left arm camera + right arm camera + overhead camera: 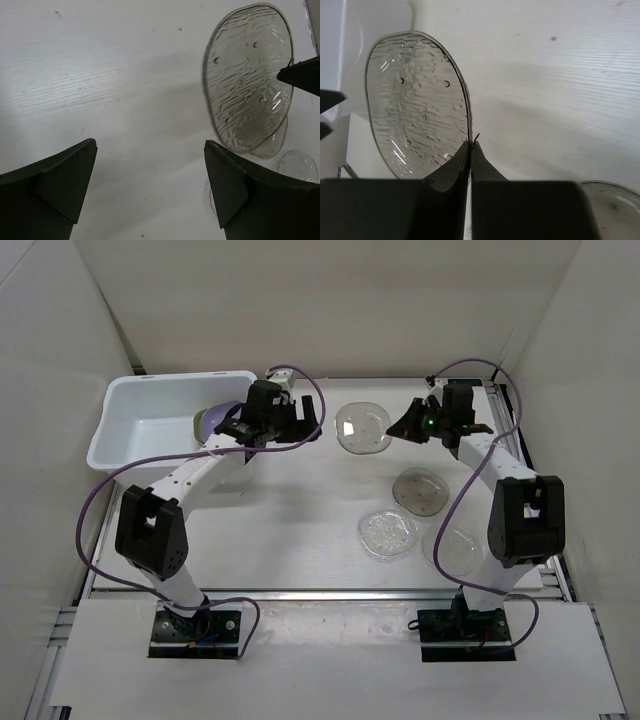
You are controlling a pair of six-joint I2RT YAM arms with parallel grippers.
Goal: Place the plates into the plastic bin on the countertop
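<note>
A round, clear ribbed plate (pixel 361 428) hangs above the back middle of the countertop (pixel 300 510). My right gripper (pixel 394 427) is shut on its right rim. In the right wrist view the jaws (pixel 471 142) pinch the edge of that plate (pixel 415 100). My left gripper (pixel 312 422) stands open just left of it, with nothing between its fingers (pixel 65 185). The same plate (pixel 247 75) shows ahead in the left wrist view. The white plastic bin (pixel 130 415) stands at the back left. It holds a purple plate (pixel 212 422) with a pale green edge beside it, partly hidden by the left arm.
Three more translucent plates lie on the right half: a greyish one (pixel 418 489), a clear one (pixel 388 533) and another (pixel 455 550) by the right arm's elbow. Metal rails edge the surface and white walls enclose it.
</note>
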